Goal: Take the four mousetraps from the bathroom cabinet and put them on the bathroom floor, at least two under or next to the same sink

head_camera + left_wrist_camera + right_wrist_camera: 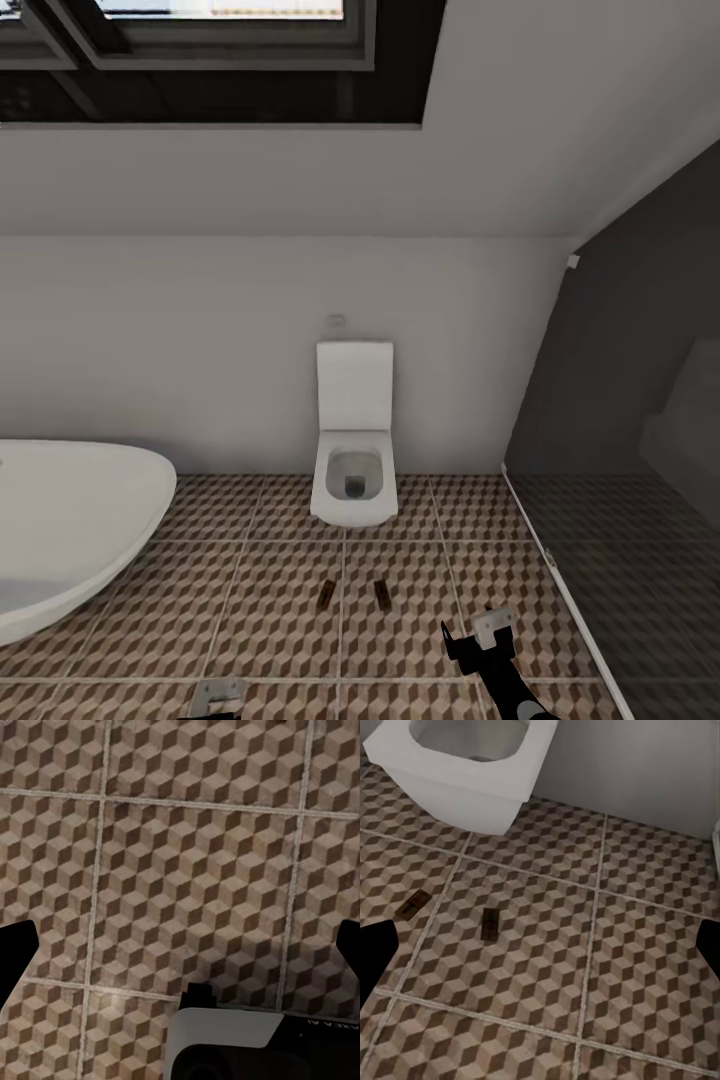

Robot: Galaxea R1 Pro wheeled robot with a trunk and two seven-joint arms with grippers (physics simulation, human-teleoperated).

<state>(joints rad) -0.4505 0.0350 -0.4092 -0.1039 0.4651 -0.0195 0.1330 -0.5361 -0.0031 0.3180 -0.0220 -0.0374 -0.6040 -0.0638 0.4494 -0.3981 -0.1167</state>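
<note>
So over on the left there's a white oval bathtub [70, 530] sitting on the bathroom floor [250, 580], the tiles with that brown, beige and white cube print and pale grout lines. The left gripper [218, 697] just pokes in along the bottom edge of the head view, and from the left wrist view its two dark fingers [16, 956] sit far apart at either side with nothing but tile [195, 885] between them, so the jaws are open and empty. Moving right, a white wall-hung toilet [352, 470] sits against the back wall with its lid up, under a sloped ceiling with a dark-framed skylight [210, 50]. On the floor just in front of the toilet lie two mousetraps, little brown boards close together but not touching: the left mousetrap [326, 595] is right beside a grout line, and the right mousetrap [381, 594] is on the next tile over, both lying flat. The right wrist view catches the same pair, one [414, 904] nearer the tile edge and the other [490, 924] more toward the tile's middle, with the toilet bowl [472, 765] beyond them. The right gripper [478, 640] hangs above the floor to the right of the traps, well apart from them, jaws spread wide open and holding nothing. Furthest right is a dark glass shower screen [620, 420].
</note>
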